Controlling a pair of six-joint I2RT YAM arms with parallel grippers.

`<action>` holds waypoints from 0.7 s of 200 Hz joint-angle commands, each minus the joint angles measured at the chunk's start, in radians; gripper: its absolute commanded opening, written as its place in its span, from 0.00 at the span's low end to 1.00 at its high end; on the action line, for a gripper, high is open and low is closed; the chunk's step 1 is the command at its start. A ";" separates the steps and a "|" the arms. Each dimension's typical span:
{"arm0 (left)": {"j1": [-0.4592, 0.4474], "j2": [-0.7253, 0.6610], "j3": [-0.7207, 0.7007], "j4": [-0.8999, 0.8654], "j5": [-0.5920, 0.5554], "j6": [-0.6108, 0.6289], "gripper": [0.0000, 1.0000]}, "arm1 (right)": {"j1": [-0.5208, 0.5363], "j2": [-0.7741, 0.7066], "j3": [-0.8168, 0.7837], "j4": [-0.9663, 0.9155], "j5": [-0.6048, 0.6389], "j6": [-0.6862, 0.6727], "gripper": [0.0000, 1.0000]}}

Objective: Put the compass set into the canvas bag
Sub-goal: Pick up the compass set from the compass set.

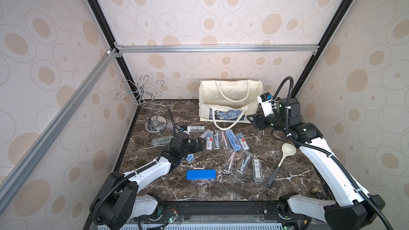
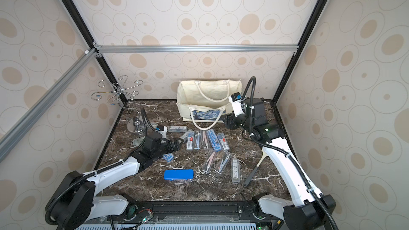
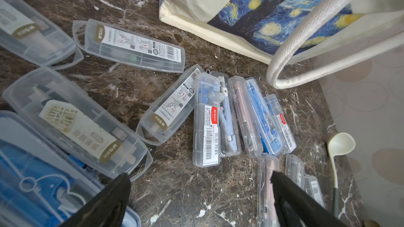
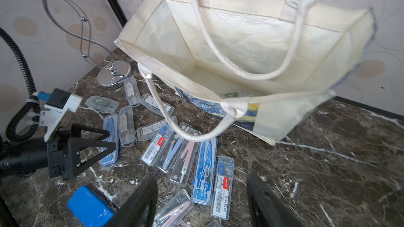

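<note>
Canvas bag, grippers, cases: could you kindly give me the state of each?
canvas bag: upright, mouth open, one clear case lying inside.
left gripper: open, empty.
right gripper: open, empty.
clear compass cases: shut, flat on the table.
blue case: shut, flat on the table.
ladle: lying flat.
wire rack: upright.

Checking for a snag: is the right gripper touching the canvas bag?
Apart. The right wrist view shows dark tabletop between the right gripper and the canvas bag; its jaws stand open and empty.
</note>
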 commanded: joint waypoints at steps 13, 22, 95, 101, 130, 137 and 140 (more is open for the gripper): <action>-0.054 0.123 0.138 -0.081 -0.099 0.053 1.00 | 0.002 -0.083 -0.133 0.017 0.146 0.081 0.67; -0.065 0.162 0.167 -0.095 -0.109 0.056 0.99 | 0.001 -0.097 -0.168 0.019 0.155 0.093 0.68; -0.121 0.421 0.338 -0.155 -0.141 0.042 0.93 | 0.002 -0.092 -0.343 0.104 0.188 0.159 0.68; -0.121 0.429 0.343 -0.155 -0.144 0.040 0.93 | 0.001 -0.088 -0.350 0.111 0.185 0.162 0.67; -0.122 0.464 0.363 -0.150 -0.156 0.039 0.88 | 0.002 -0.066 -0.374 0.143 0.166 0.174 0.68; -0.121 0.476 0.371 -0.153 -0.154 0.041 0.87 | 0.001 -0.060 -0.377 0.148 0.161 0.173 0.68; -0.121 0.480 0.374 -0.153 -0.152 0.041 0.86 | 0.001 -0.057 -0.378 0.148 0.161 0.174 0.67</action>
